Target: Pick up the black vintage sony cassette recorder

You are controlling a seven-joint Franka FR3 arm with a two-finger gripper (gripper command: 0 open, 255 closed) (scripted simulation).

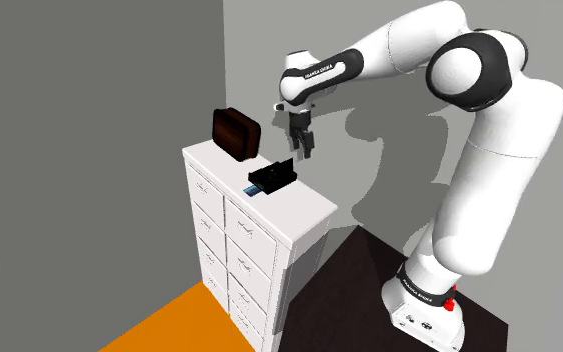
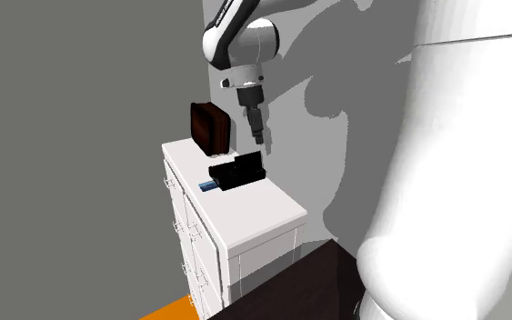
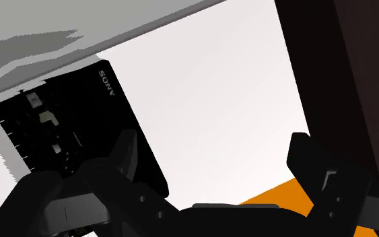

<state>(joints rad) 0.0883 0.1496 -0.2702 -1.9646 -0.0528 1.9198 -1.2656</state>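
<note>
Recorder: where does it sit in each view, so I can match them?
Shoulder view: recorder near centre, under the gripper.
Second exterior view: recorder near centre, under the gripper.
Wrist view: recorder partly behind one finger, SONY label showing.
Shared landmark: white cabinet top it lies on.

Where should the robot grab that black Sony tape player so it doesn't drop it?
Best guess: grab the cassette recorder across its two long sides, near the middle, coming straight down from above. It lies broad face up on the white cabinet, so its underside can't be reached. The short way across probably fits best between the fingers of the open gripper.
</note>
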